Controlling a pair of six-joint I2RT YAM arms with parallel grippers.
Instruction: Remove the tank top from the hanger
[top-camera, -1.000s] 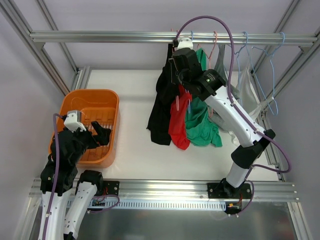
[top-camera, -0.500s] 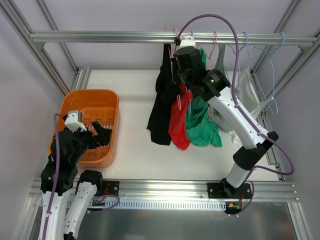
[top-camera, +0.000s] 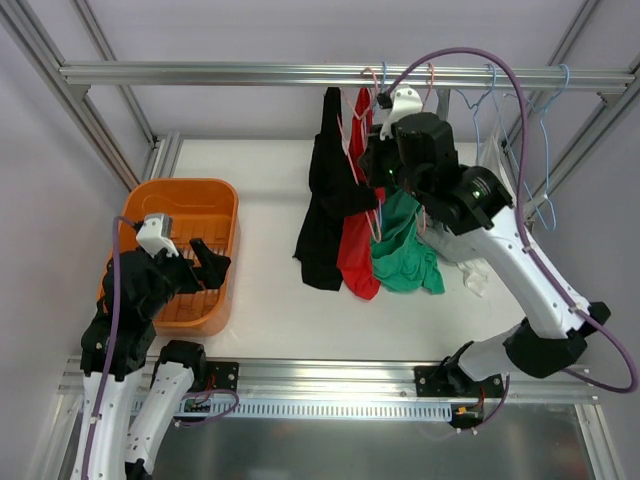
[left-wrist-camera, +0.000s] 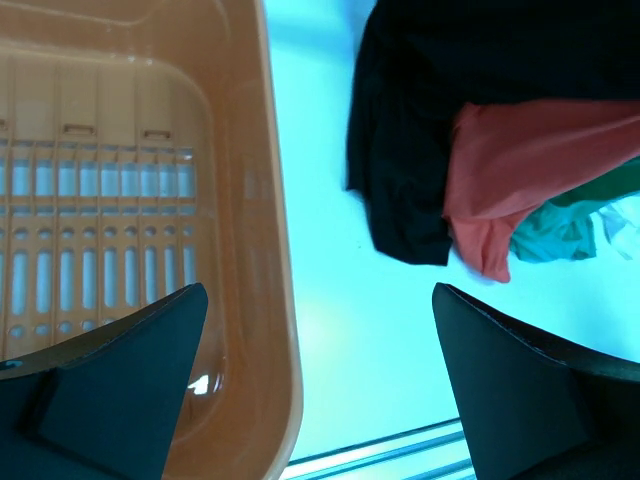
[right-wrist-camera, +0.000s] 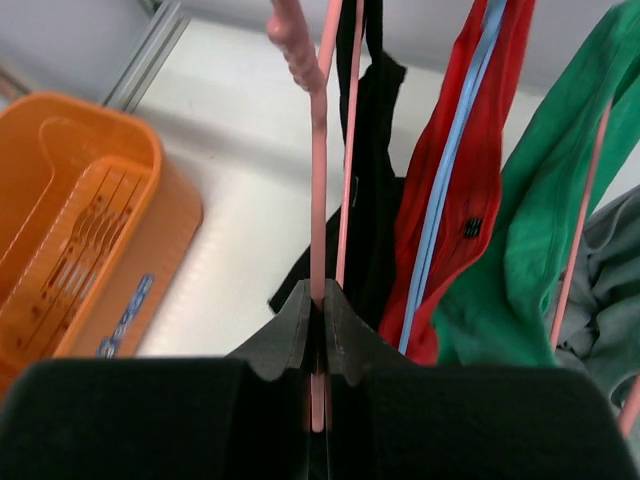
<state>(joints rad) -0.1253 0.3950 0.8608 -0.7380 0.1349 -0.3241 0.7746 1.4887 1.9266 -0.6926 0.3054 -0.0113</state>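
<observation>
Right end effector (right-wrist-camera: 318, 305), jaws together and clamped on the shoulder wire of the pink hanger (right-wrist-camera: 318, 200). The grip sits on bare wire rather than cloth, probably so that the hanger can be steadied or lifted while the garment is drawn off.

The black tank top (top-camera: 325, 210), taken here as the task's garment, hangs on this hanger from the rail (top-camera: 200, 72) above the far edge of the table (top-camera: 270, 300). It is not yet off the hanger, and its hem trails toward the table's middle. Just beside it hang a red garment (top-camera: 358, 245) on a light blue hanger (right-wrist-camera: 450, 180) and a green garment (top-camera: 400, 250), all crowded together, so pulling on one may drag its neighbours.

Left end effector (left-wrist-camera: 318, 295), jaws wide apart and holding nothing, waits over the right rim of the orange basket (left-wrist-camera: 283, 300) at the table's left edge. This placement suggests readiness to receive the garment. No clothing shows in the visible part of the basket.
</observation>
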